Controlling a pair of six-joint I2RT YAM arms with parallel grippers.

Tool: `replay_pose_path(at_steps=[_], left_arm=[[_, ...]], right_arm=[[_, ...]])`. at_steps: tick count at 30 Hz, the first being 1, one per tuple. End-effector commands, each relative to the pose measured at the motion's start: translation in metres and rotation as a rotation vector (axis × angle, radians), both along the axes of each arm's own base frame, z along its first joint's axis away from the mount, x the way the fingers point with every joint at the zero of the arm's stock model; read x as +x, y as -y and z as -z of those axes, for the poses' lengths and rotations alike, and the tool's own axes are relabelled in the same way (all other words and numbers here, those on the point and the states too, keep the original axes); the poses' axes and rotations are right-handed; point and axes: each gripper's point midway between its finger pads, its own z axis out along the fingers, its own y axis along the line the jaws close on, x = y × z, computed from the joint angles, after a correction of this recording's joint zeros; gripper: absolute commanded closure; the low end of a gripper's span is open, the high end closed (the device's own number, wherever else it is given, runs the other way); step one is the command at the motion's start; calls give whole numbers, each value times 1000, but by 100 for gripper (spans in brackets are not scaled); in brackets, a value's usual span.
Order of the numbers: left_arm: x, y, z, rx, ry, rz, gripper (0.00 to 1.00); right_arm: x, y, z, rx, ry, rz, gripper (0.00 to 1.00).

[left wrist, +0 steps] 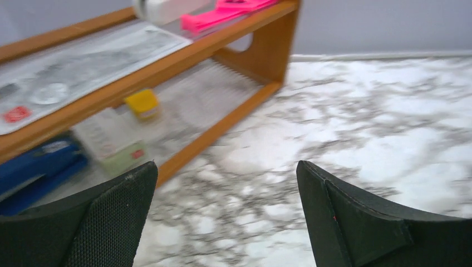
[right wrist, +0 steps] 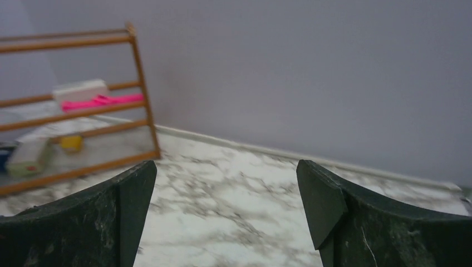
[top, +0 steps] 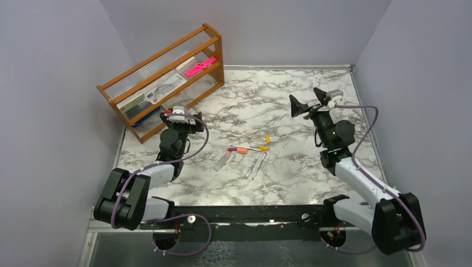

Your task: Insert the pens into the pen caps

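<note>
Several pale pens lie loose mid-table: two side by side (top: 256, 165), one further left (top: 222, 161), and one with an orange-pink end (top: 241, 149). Two yellow pen caps (top: 268, 138) (top: 263, 148) lie just right of them. My left gripper (top: 181, 118) (left wrist: 225, 164) is open and empty, left of the pens, and faces the wooden rack. Right of the pens, my right gripper (top: 307, 100) (right wrist: 225, 163) hangs raised, open and empty, aimed at the back wall. Neither wrist view shows a pen or a cap.
A wooden rack (top: 167, 78) (left wrist: 222, 33) (right wrist: 139, 67) stands at the back left with a bright pink flat item (top: 200, 65), papers, a yellow block (left wrist: 142, 103) and blue things. Grey walls close three sides of the marble table (top: 289, 178).
</note>
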Motion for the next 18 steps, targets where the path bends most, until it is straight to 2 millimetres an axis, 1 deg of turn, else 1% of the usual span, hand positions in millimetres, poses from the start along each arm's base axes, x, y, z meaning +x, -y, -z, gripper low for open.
replay_pose_path(at_steps=[1,2,3,4,5,6,7,10,13,14,15,16,17,18], left_arm=[[7,58,-35,-388,-24,206,1],[8,74,-41,-422,-75,272,1],[7,92,-47,-444,-120,357,1],[4,109,-56,-460,-141,445,1],[0,121,-66,-475,-144,509,1],[-2,127,-73,-501,-147,545,1],[-4,130,-79,-540,-151,555,1],[-10,139,-93,-653,-185,601,1],[-12,150,-104,-722,-254,646,1],[-13,152,-110,-719,-254,657,5],[-13,154,-105,-693,-292,633,8],[-9,154,-104,-639,-309,586,11],[-7,155,-97,-560,-335,533,15],[-3,153,-95,-488,-349,479,33]], right_arm=[[-17,-58,-6,165,-278,-318,0],[-15,-57,-6,203,-360,-302,0],[-12,-55,2,233,-454,-264,0],[-8,-47,13,262,-556,-189,0],[-3,-36,22,267,-615,-108,0],[-2,-32,25,267,-640,-78,1],[-4,-30,24,262,-632,-71,1],[-18,-21,19,300,-571,-55,1],[-31,-5,27,395,-574,29,0],[-35,-6,29,407,-583,23,0],[-39,-10,28,399,-581,-13,0],[-42,-16,26,392,-575,-50,7],[-46,-22,25,384,-572,-96,19],[-49,-28,26,377,-573,-131,36]])
